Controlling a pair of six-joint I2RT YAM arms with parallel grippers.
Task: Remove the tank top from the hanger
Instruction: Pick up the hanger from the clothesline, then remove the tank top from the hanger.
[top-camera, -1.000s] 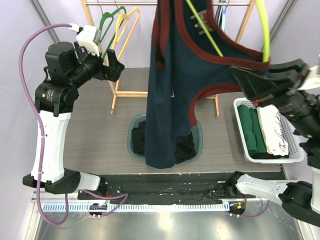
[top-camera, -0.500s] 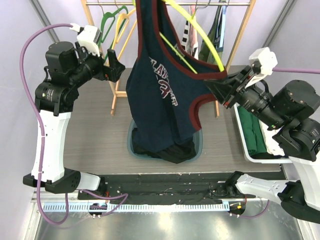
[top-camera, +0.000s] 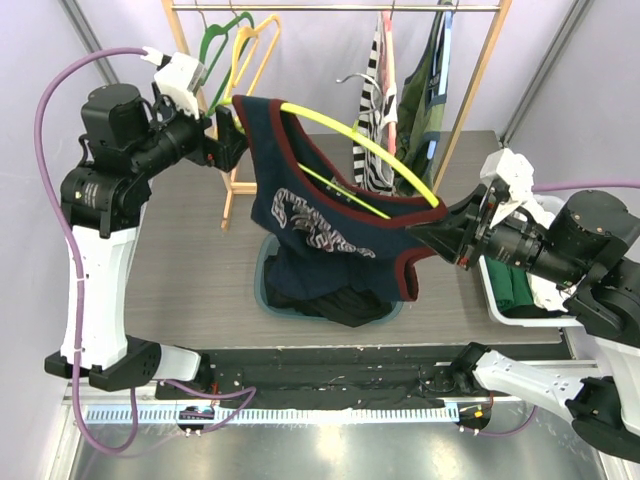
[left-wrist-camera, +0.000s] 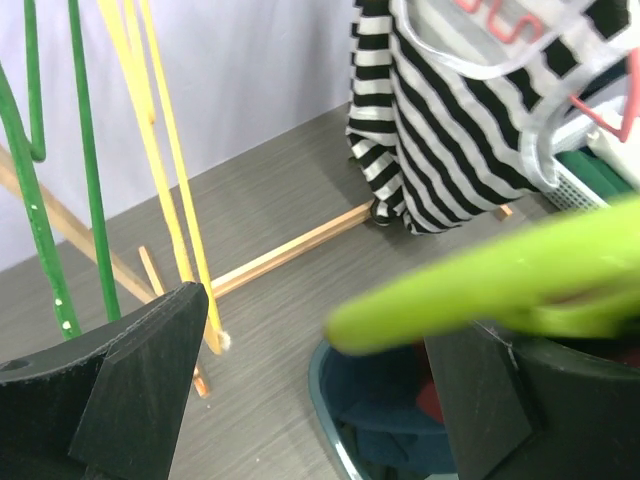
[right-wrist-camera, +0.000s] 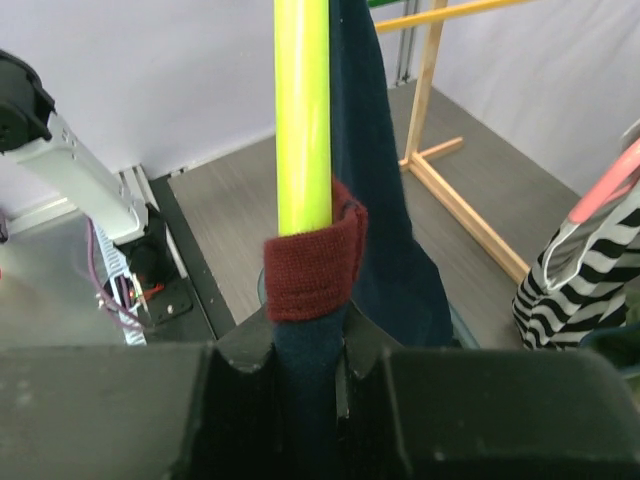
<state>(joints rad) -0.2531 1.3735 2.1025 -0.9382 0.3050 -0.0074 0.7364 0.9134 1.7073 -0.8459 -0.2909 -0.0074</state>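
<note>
A navy tank top (top-camera: 320, 225) with maroon trim hangs on a lime-green hanger (top-camera: 370, 145), which lies tilted across the middle of the top view. My right gripper (top-camera: 418, 232) is shut on the tank top's strap where it wraps the hanger's end. The right wrist view shows navy cloth (right-wrist-camera: 385, 240) pinched between the jaws (right-wrist-camera: 308, 345) and the hanger bar (right-wrist-camera: 302, 120) rising from them. My left gripper (top-camera: 232, 140) stands open at the hanger's other end. In the left wrist view the blurred hanger tip (left-wrist-camera: 500, 285) lies between the wide-apart fingers (left-wrist-camera: 320, 400), touching neither.
A teal basin (top-camera: 265, 290) holding dark clothes sits under the tank top. At the right is a white basket (top-camera: 500, 300) of folded clothes. Behind stands a wooden rack (top-camera: 470, 90) with empty green and yellow hangers (top-camera: 225, 40) and a striped garment (top-camera: 375, 130).
My right arm has swung the hanger and tank top down from upright to nearly level, so the hanger's far end has come between my left gripper's open fingers. The left arm barely moved.
</note>
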